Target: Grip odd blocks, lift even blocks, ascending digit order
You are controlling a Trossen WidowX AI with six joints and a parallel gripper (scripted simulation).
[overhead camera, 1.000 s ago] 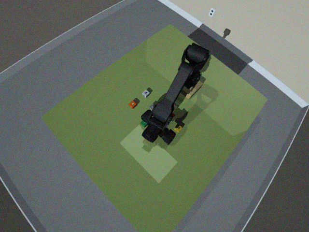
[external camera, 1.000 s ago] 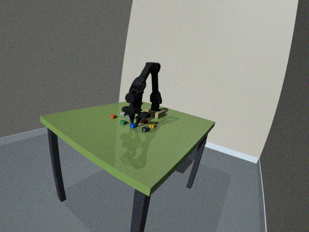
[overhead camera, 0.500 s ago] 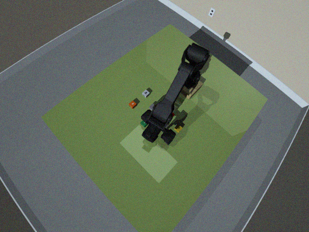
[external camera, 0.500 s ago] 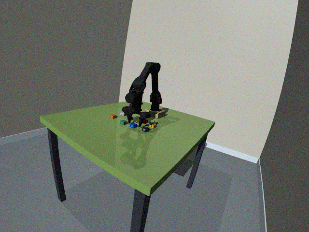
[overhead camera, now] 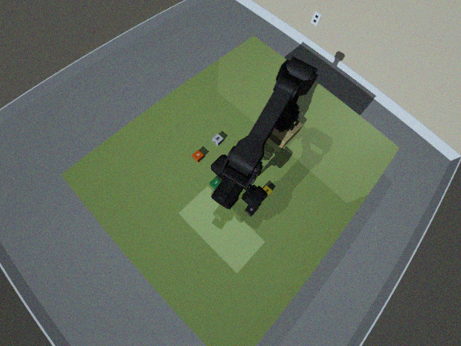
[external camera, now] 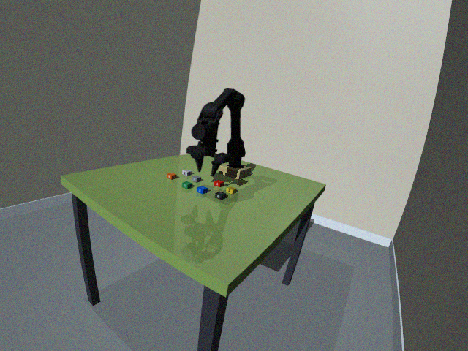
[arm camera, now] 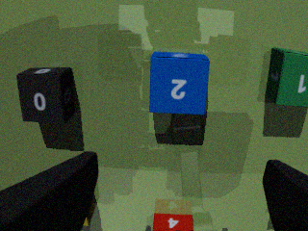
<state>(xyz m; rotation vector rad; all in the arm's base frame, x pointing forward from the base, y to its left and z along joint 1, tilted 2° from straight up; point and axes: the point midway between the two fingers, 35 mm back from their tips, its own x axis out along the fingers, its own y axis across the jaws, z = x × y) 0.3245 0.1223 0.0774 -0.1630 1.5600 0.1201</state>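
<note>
A green table [overhead camera: 148, 208] [external camera: 151, 211] stands on a grey floor [overhead camera: 93, 85] [external camera: 328, 302], apparently carpeted, by a beige wall [overhead camera: 402, 55] [external camera: 321, 94].
</note>
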